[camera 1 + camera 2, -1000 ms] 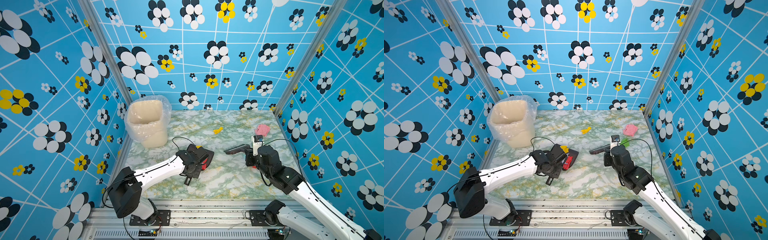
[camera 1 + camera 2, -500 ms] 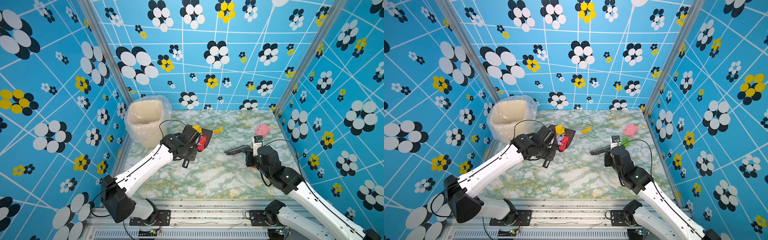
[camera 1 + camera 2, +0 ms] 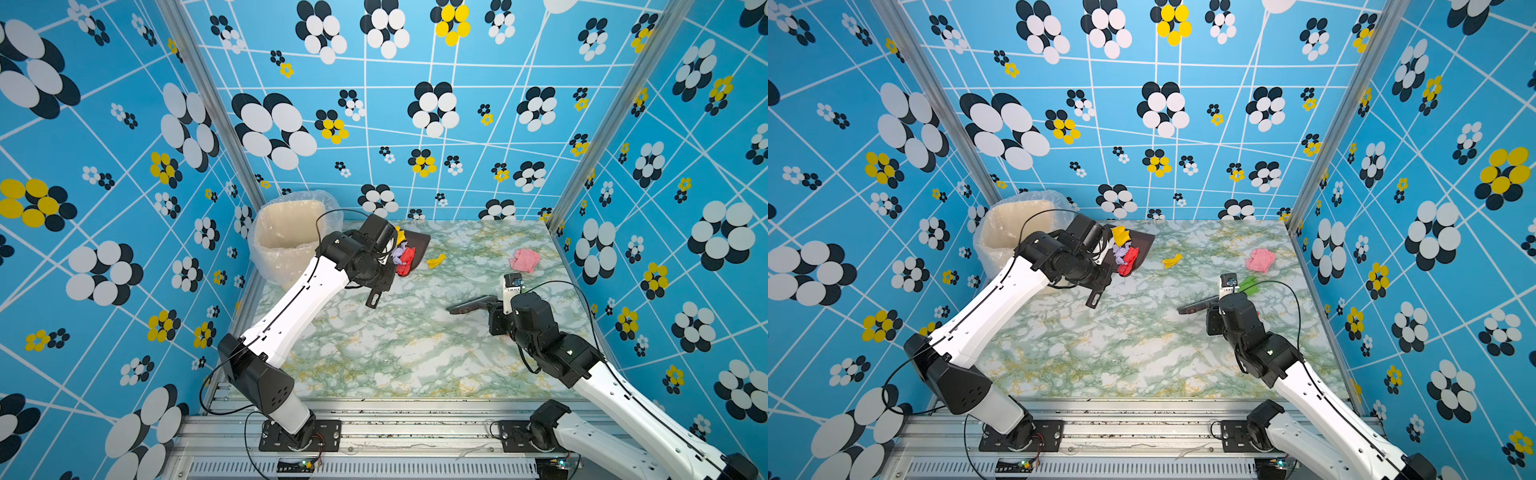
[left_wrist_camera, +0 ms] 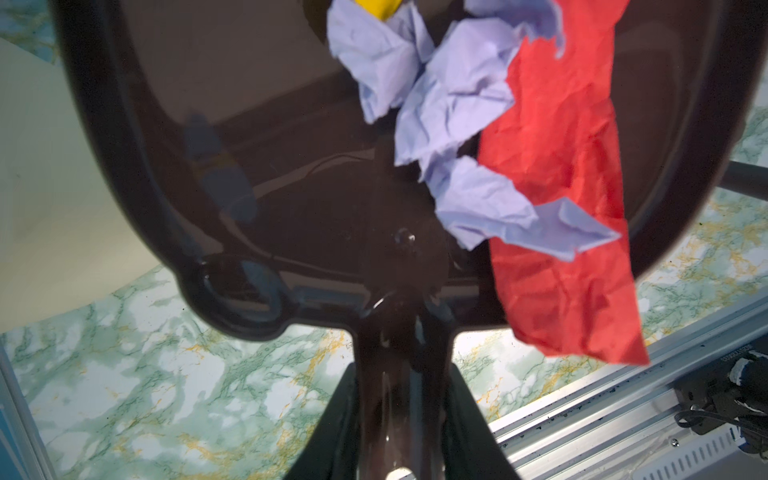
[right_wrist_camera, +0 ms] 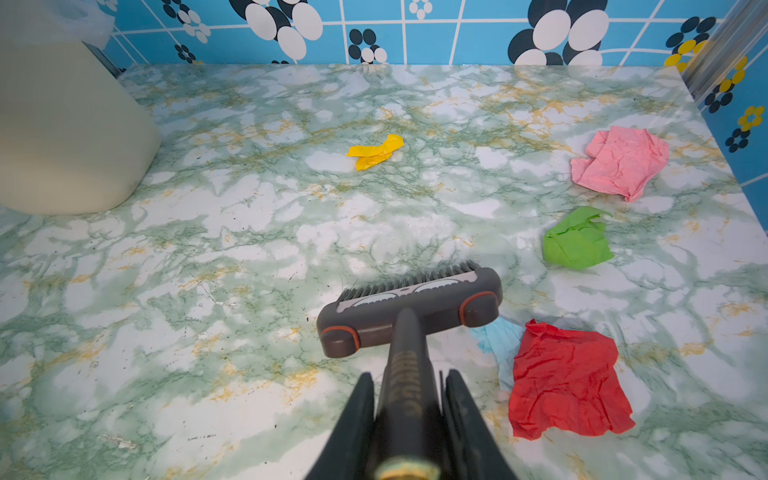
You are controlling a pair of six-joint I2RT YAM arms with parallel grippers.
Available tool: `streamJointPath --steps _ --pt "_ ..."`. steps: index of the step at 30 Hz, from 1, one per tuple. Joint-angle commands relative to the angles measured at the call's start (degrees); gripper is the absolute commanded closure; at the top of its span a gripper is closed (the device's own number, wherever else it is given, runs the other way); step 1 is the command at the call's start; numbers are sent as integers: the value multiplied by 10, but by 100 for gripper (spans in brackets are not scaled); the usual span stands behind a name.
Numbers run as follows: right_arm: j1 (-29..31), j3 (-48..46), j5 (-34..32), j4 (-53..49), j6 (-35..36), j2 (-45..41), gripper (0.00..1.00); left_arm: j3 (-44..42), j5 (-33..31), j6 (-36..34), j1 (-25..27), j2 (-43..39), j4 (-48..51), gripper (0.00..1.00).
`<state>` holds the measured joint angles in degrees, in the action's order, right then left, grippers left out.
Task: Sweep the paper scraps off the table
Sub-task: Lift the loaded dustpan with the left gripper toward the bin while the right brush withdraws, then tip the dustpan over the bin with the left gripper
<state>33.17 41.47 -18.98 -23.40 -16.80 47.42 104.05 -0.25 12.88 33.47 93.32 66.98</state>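
- Both top views: the left gripper (image 3: 388,277) is clamped on the handle of the dustpan (image 3: 417,245), which is held off the counter (image 3: 395,353) just beside the bin (image 3: 286,232). Yellow, purple and red scraps (image 3: 405,257) sit in the pan. The right gripper (image 3: 493,305) is closed on the brush (image 3: 467,306), whose head is low over the counter, right of centre. A loose yellow scrap (image 3: 435,260) lies between the pan and a pink scrap (image 3: 524,259) near the right wall. In a top view a green scrap (image 3: 1248,284) shows near the right gripper.
- Left wrist view: the gripper's fingers (image 4: 332,436) press both sides of the dustpan handle. Purple scraps (image 4: 449,104) lie against a red scrap (image 4: 561,166) in the pan; the red one overhangs the rear rim beside the handle. The bin's side shows beyond the pan.
- Right wrist view: the fingers (image 5: 353,424) pinch the brush handle, with the bristles pointing toward the far wall. A second red scrap (image 5: 567,378) and a light-blue scrap (image 5: 498,345) lie just beside the brush head, the blue partly under the red. The green, pink and loose yellow scraps lie farther off, apart from one another.
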Motion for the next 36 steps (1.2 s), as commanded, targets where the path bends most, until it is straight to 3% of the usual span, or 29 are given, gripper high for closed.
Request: streamJointPath --steps 1,9,15,29,36 --pt "-4 -4 6 30 -7 0 100 68 25 -22 -17 18 37 100" --pt "-4 -5 18 38 -15 8 100 187 47 -41 -47 60 80 100" --pt "-4 -3 26 46 -16 16 100 215 75 -38 -80 61 80 100" --pt "-5 -1 42 62 -16 32 100 192 193 -35 -202 12 73 100" --pt "-4 8 47 67 -18 38 100 110 341 -12 -312 -32 18 100"
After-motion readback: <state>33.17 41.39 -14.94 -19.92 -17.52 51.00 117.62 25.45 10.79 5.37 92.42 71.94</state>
